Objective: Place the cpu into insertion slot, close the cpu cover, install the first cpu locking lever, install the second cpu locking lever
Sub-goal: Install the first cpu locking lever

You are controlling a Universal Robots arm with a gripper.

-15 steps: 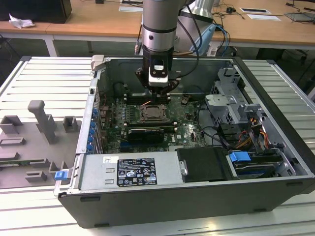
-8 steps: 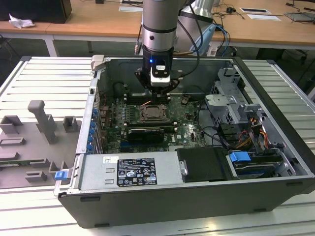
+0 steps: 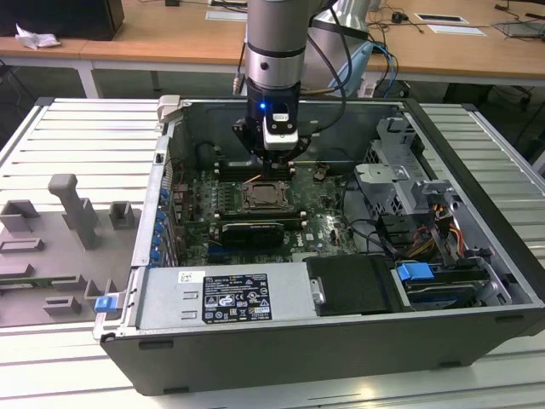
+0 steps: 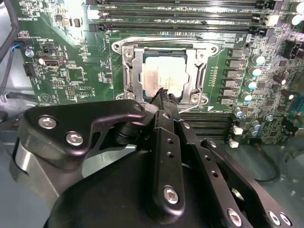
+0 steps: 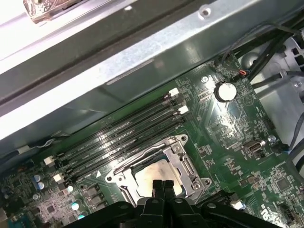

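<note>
Computer case with the cpu sits on slatted table; desks behind.

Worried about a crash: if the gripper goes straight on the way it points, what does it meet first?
Likely the cpu, lying in the window of the cover; the gripper aims at its edge. The gap between them is unclear.

The exterior view looks down on the cpu cover from well off; both wrist views (differently angled) share the cpu cover from near above.
</note>
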